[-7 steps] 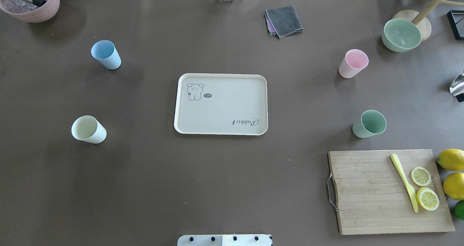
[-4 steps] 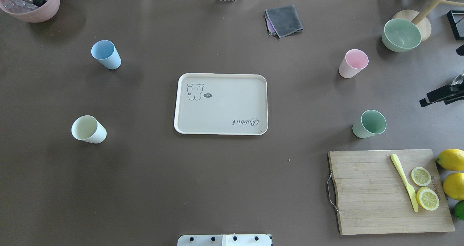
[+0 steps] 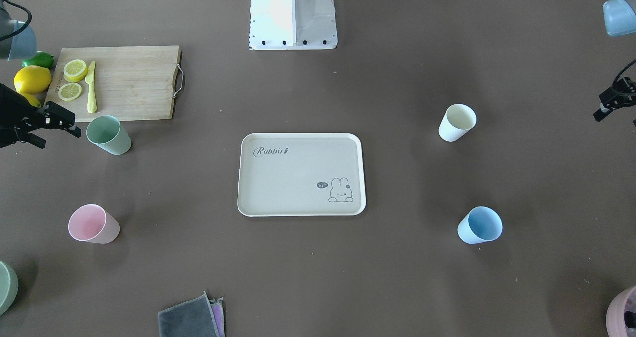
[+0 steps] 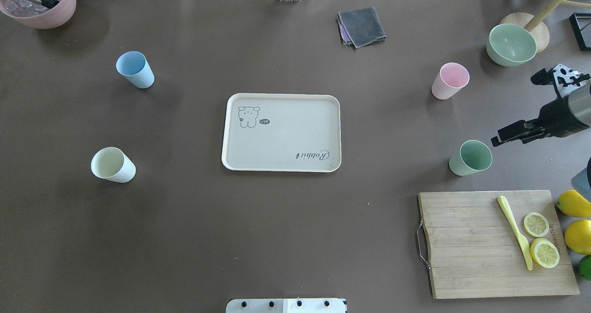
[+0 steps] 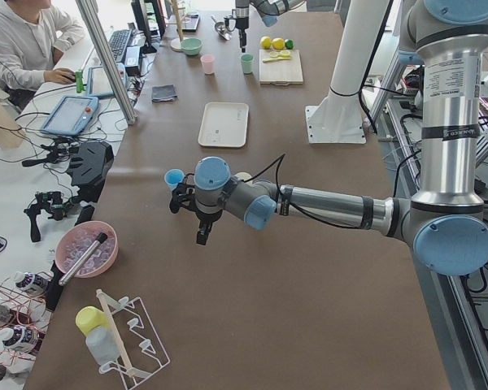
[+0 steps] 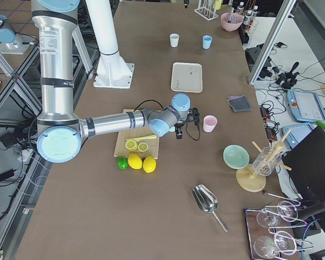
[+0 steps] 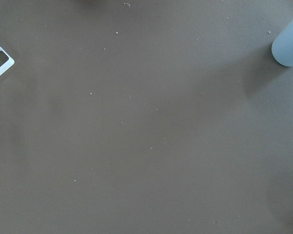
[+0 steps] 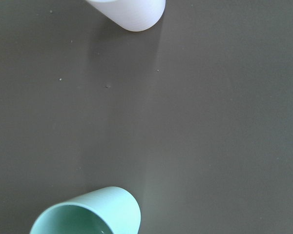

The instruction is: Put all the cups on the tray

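Observation:
The beige tray lies empty at the table's middle. The light blue cup and the cream cup stand upright to its left. The pink cup and the mint cup stand upright to its right. My right gripper is open and empty, hovering just right of the mint cup, which shows at the bottom of the right wrist view. My left gripper hovers open and empty near the blue cup, beyond the overhead view's left edge.
A wooden cutting board with a yellow knife and lemon slices lies at the front right, with whole lemons beside it. A green bowl, a grey cloth and a pink bowl stand along the far edge.
My right gripper has come in from the right edge and moved left toward the mint cup. The cups and the tray have not moved.

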`<action>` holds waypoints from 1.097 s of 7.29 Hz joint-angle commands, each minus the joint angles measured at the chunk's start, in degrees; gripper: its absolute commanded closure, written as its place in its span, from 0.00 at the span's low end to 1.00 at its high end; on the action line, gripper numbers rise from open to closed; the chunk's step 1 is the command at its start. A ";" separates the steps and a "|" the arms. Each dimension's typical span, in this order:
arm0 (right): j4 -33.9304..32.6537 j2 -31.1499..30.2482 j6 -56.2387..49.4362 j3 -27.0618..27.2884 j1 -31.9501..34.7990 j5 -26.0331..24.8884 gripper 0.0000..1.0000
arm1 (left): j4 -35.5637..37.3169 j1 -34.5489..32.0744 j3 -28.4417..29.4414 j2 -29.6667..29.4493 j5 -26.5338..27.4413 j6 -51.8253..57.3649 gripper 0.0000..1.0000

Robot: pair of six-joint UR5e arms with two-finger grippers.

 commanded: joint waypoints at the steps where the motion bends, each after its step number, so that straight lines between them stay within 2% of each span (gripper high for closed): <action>1: 0.00 0.27 0.24 -0.11 -2.40 -1.37 0.07 | 0.09 0.09 0.20 -0.90 -0.03 -0.19 0.02; 2: 0.09 0.18 0.24 -0.11 -2.67 -1.29 0.08 | 0.09 0.09 0.38 -1.08 0.06 -0.54 0.02; 3: 0.00 0.09 0.24 -0.20 -3.28 -1.47 0.17 | 0.09 0.18 0.38 -1.70 0.06 -2.02 0.02; 4: 0.00 0.09 0.33 -0.38 -3.72 -1.47 0.43 | 0.17 0.35 0.47 -2.14 0.06 -2.39 0.02; 5: 0.00 0.09 0.25 -0.46 -3.73 -1.47 0.99 | 0.17 0.35 0.47 -2.14 0.06 -2.39 0.02; 6: -0.09 0.09 0.24 -0.55 -3.73 -1.55 1.00 | 0.26 1.14 0.47 -2.40 0.06 -3.00 0.02; 8: -0.09 0.35 0.24 0.06 -3.90 -1.56 1.00 | -0.52 6.56 -0.14 -4.85 0.76 -18.12 0.02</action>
